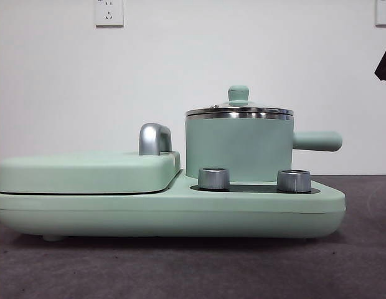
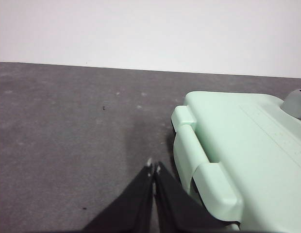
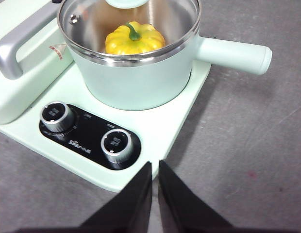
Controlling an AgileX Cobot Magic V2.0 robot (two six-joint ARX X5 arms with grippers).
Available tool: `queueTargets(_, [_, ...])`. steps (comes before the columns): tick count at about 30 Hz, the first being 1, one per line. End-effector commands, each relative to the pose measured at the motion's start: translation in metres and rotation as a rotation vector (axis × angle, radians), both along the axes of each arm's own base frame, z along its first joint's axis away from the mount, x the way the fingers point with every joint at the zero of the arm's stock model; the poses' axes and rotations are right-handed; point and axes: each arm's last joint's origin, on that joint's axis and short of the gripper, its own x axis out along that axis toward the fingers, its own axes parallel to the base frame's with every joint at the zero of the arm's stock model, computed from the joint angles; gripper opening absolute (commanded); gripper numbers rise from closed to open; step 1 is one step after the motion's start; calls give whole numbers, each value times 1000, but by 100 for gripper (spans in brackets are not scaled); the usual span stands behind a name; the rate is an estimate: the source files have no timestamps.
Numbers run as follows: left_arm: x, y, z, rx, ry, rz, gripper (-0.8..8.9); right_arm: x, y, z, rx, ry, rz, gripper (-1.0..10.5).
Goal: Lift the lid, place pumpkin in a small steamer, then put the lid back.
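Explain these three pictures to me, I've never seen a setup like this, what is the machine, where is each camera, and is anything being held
This is a robot with two arms at a table. One picture comes from a low camera looking level across the table; the other two come from cameras on the arms' wrists.

On the grey table stands a mint-green cooker with two knobs. On it sits the small steamer, with the glass lid on top. Through the lid, the right wrist camera shows the pumpkin inside.

The left end effector hangs beside the cooker's flat cover; the right end effector is off to the cooker's right. Both are shut and hold nothing.
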Motion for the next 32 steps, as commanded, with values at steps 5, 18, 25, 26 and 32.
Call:
queueTargets(5, [1, 0, -5, 10, 3, 6, 7, -9, -18, -1, -124, -178, -54, 20])
queueTargets(18, [1, 0, -5, 10, 3, 6, 7, -24, -55, -75, 11, -547, -301, 20])
queueTargets(25, [1, 0, -5, 10, 3, 6, 7, -16, -55, -108, 39, -484, -327, 20])
queueTargets(26, [1, 0, -5, 10, 3, 6, 7, -16, -55, -108, 37, -477, -328, 20])
queueTargets(32, [1, 0, -5, 10, 3, 6, 7, -16, -55, -108, 38, -480, -331, 20])
